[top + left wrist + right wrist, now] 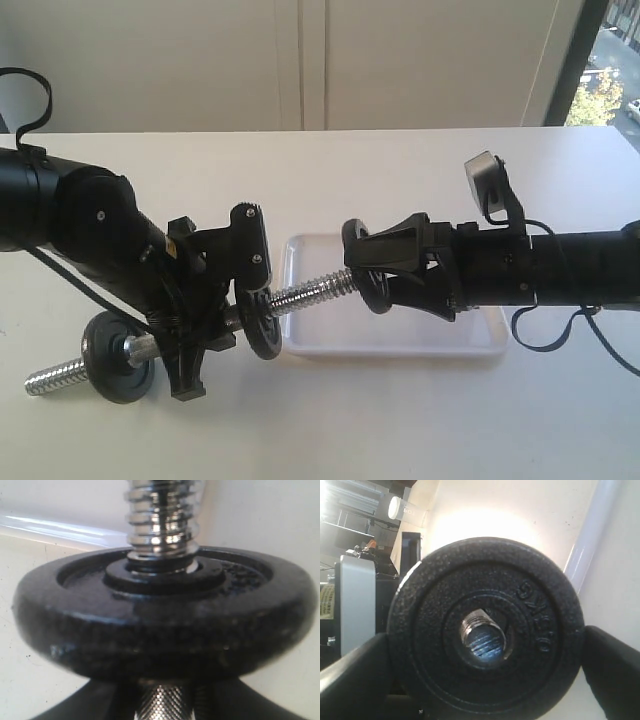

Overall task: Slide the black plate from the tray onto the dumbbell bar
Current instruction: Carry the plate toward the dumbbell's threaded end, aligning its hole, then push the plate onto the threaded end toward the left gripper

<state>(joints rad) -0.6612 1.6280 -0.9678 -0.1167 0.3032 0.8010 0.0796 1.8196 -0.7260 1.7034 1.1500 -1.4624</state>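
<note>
My right gripper (375, 268) is shut on the black plate (358, 262), holding it upright by its rim over the white tray (400, 345). In the right wrist view the black plate (485, 625) fills the picture between the two fingers (612, 672). The threaded tip of the dumbbell bar (482, 640) sits inside the plate's centre hole. My left gripper (212, 322) is shut on the knurled middle of the dumbbell bar (310, 293), which it holds tilted up towards the right. In the left wrist view the knurled bar (165, 705) runs between the jaws.
Two other black discs ride on the bar: one (263, 327) just right of my left gripper, also filling the left wrist view (165, 625), and one (120, 357) near the bar's left threaded end (50, 378). White tabletop (320, 430) surrounds the tray.
</note>
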